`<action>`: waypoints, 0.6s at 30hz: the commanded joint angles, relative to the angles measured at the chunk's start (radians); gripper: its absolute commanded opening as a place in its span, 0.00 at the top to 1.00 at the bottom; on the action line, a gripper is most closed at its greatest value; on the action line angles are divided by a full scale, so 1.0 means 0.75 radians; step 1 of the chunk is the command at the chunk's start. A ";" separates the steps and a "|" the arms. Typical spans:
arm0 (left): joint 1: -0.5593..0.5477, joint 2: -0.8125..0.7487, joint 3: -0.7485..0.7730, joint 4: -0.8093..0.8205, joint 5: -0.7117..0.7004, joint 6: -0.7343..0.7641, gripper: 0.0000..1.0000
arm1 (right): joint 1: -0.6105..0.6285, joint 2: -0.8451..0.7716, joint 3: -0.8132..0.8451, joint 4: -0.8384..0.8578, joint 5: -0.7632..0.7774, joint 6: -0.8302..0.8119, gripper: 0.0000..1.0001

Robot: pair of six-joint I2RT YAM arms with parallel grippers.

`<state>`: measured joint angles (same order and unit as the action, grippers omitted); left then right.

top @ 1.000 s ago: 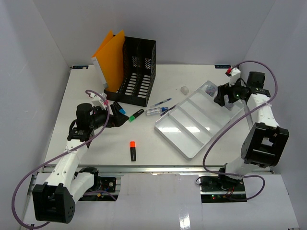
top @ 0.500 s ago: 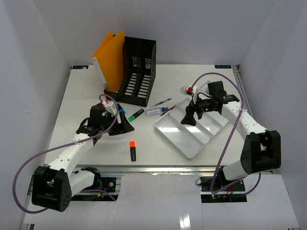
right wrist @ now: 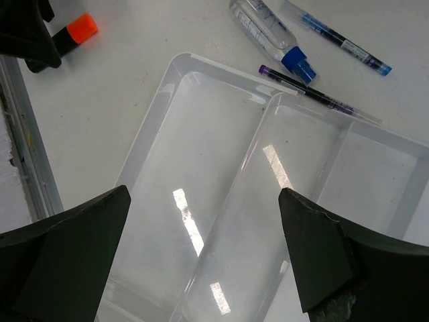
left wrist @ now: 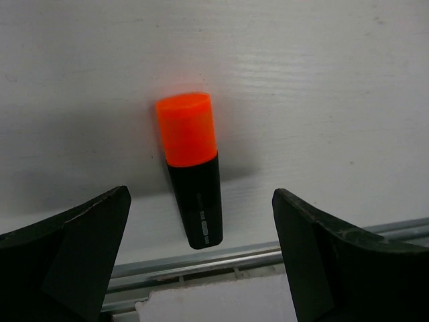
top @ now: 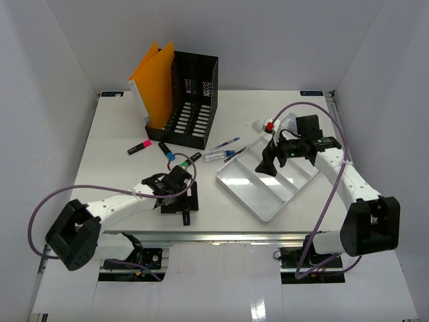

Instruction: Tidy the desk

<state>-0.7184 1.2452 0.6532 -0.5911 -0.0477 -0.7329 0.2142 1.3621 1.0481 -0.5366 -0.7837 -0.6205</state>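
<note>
On the white desk (top: 114, 127) an orange-capped black highlighter (left wrist: 191, 174) lies close to the metal rail at the near edge. My left gripper (top: 184, 205) hovers over it, open. In the left wrist view the left gripper (left wrist: 201, 196) has a finger on either side of the highlighter's black end, neither touching it. My right gripper (top: 265, 166) is open above the white compartmented tray (top: 236, 196). In the right wrist view the right gripper (right wrist: 204, 208) straddles a divider of the tray (right wrist: 221, 67), holding nothing.
A pink highlighter (top: 139, 147) and two black markers (top: 166, 150) (top: 192, 159) lie left of centre. A blue pen (top: 224, 143), a small blue-capped bottle (top: 218, 155) and a purple pen (top: 235, 155) lie by the tray's far-left corner. A black file holder (top: 193, 100) with orange folders (top: 154, 77) stands at the back.
My left arm swung from the markers at the left down to the near edge over the orange highlighter. My right arm came from the tray's far right corner to above its middle.
</note>
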 commanded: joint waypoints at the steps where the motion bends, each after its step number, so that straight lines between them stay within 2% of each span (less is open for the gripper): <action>1: -0.144 0.164 0.115 -0.097 -0.272 -0.138 0.02 | -0.031 -0.042 -0.018 0.045 -0.026 0.023 0.02; 5: -0.244 0.293 0.165 -0.156 -0.375 -0.198 0.07 | -0.049 -0.048 -0.022 0.045 -0.049 0.028 0.02; 7: -0.271 0.338 0.175 -0.161 -0.398 -0.223 0.16 | -0.053 -0.046 -0.023 0.045 -0.051 0.028 0.02; 10: -0.295 0.381 0.186 -0.159 -0.412 -0.248 0.38 | -0.057 -0.041 -0.023 0.045 -0.049 0.028 0.02; 18: -0.307 0.330 0.158 -0.086 -0.428 -0.263 0.63 | -0.063 -0.035 -0.026 0.045 -0.047 0.026 0.02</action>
<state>-0.9456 1.5029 0.8100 -0.6671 -0.3308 -0.9133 0.1761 1.3468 1.0309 -0.5213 -0.7925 -0.6075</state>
